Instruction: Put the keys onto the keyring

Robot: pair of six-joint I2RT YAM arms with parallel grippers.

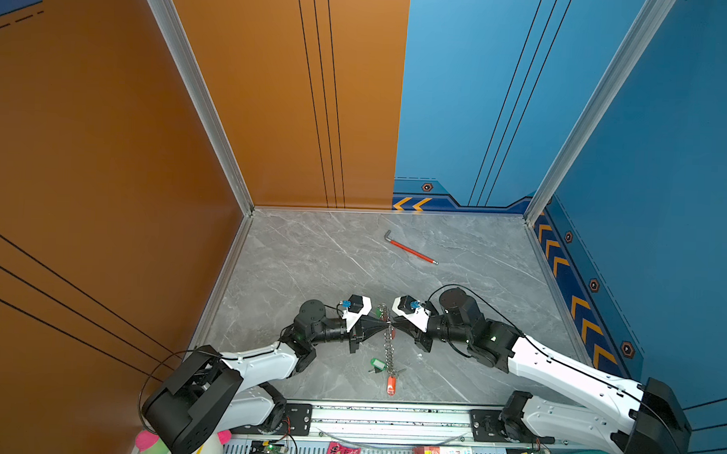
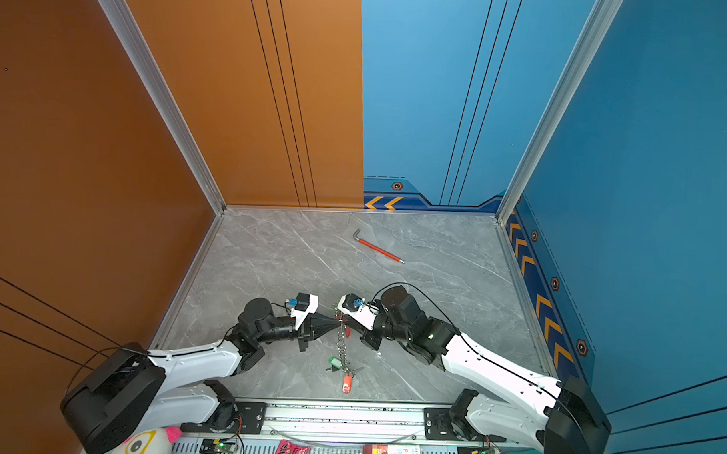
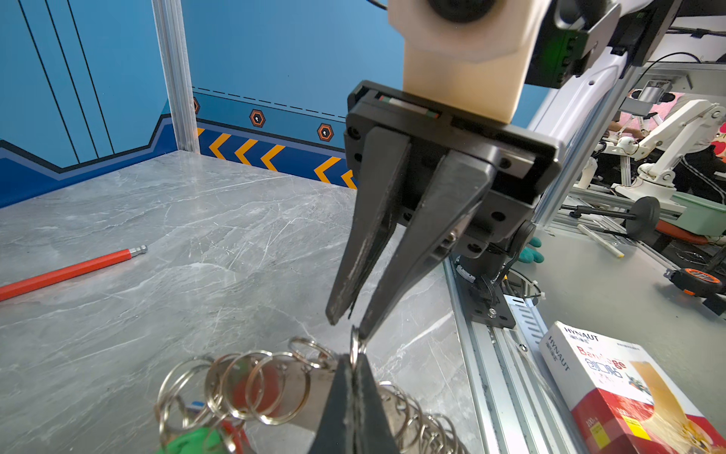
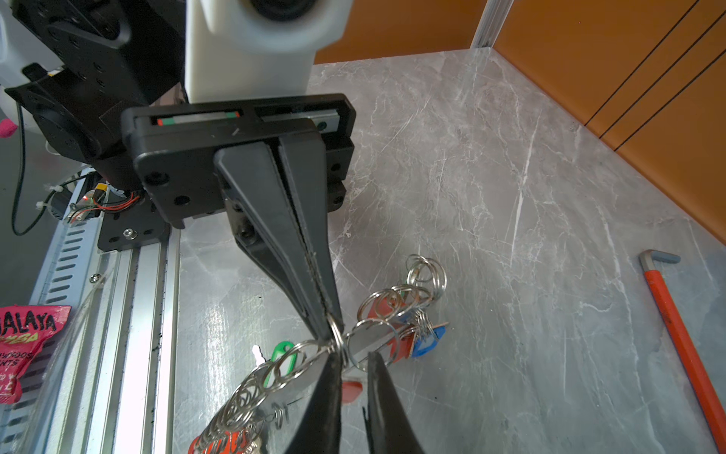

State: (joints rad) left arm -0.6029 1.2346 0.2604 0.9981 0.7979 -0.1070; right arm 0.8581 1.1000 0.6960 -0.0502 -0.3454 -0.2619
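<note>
The left gripper (image 4: 332, 332) is clamped tight on one silver ring at the edge of the keyring (image 1: 388, 349), holding that part up off the table (image 1: 310, 267).

The keyring is a flat grey plate edged with a row of linked silver split rings. It is seen nearly edge-on in both top views, midway across the table's near half. Its long axis runs from the far side toward the robot's base rail. The far end is raised between the two grippers, and the near end slopes down to the marble. A green key (image 1: 377, 365) sits just left of that lower end and an orange key (image 1: 391, 385) lies at its tip, pointing at the rail. A blue key (image 4: 428, 342) hangs among the rings at the far end.

The right gripper (image 3: 349, 322) faces the left one, its jaws slightly parted, one fingertip touching the pinched ring but gripping nothing.

A wrench (image 1: 411, 248) lies well apart, farther back.
</note>
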